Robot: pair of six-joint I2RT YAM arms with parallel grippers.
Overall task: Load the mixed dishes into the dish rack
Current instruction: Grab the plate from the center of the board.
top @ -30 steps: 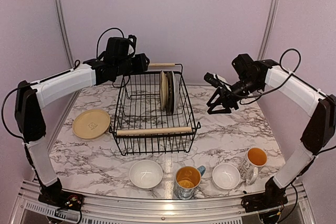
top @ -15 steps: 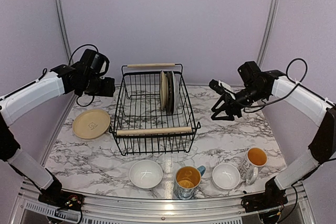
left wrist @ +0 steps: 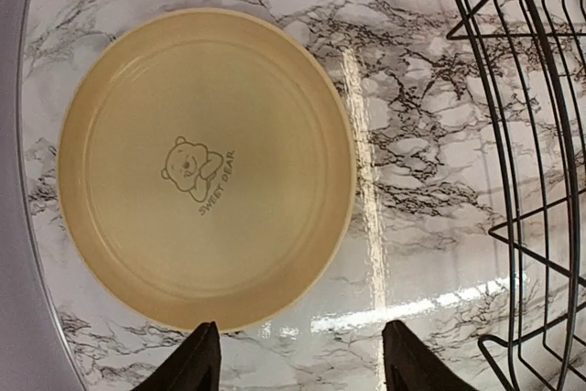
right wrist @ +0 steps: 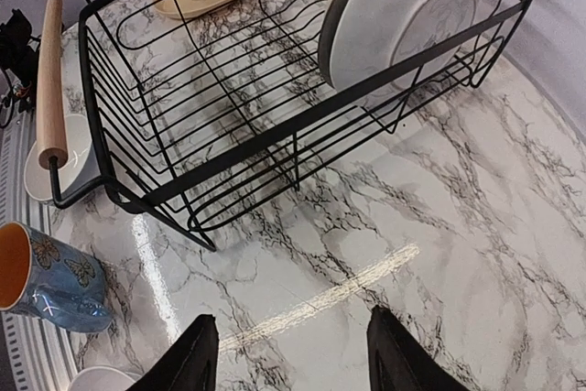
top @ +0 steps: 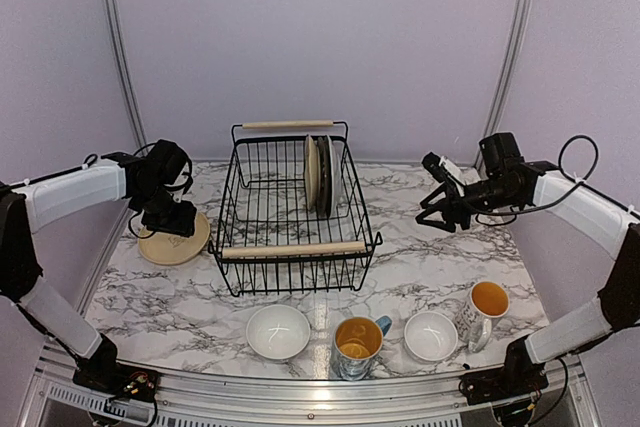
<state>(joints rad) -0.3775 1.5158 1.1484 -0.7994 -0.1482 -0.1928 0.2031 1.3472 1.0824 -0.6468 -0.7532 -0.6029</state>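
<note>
1. Several plates [top: 318, 175] stand in the dish rack [top: 293, 249], centre frame.
2. Left gripper [left wrist: 302, 334], spread and empty, hovers over the yellow plate [left wrist: 206, 167], left.
3. Right gripper [right wrist: 288, 329] spread, empty; bowls [top: 278, 331] and mugs [top: 357, 342] sit unloaded below.

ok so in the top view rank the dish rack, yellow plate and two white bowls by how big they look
1. dish rack
2. yellow plate and left white bowl: nearly alike, the bowl nearer the camera, so unranked
3. right white bowl
</note>
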